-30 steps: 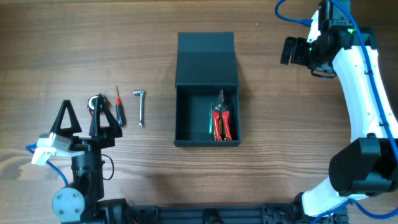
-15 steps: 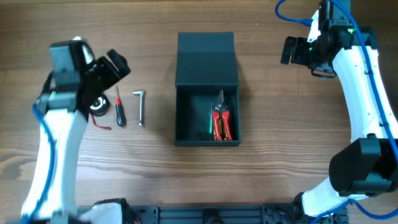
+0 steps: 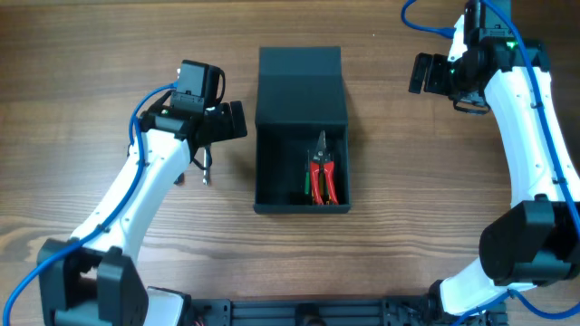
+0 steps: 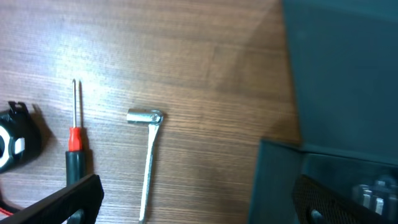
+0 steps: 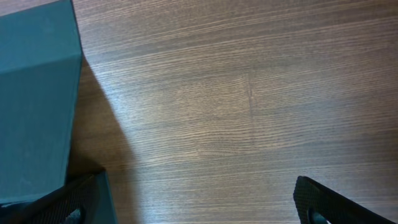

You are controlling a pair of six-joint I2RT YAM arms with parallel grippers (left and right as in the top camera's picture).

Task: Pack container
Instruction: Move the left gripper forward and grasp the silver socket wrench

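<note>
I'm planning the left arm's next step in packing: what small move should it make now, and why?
Probably lower the open left pincer onto the L-shaped wrench: it lies between the fingers, the loose tool nearest the container, where red-handled pliers already lie.

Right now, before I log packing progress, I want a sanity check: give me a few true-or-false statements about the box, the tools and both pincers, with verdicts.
1. The container has its lid folded open. True.
2. Red-handled pliers lie inside the container. True.
3. The L-shaped wrench is packed in the container. False: it lies on the table left of the container, beside the screwdriver.
4. The left pincer is shut on the screwdriver. False: it is open and empty, above the tools.
5. The right pincer is open and holds nothing. True.
</note>
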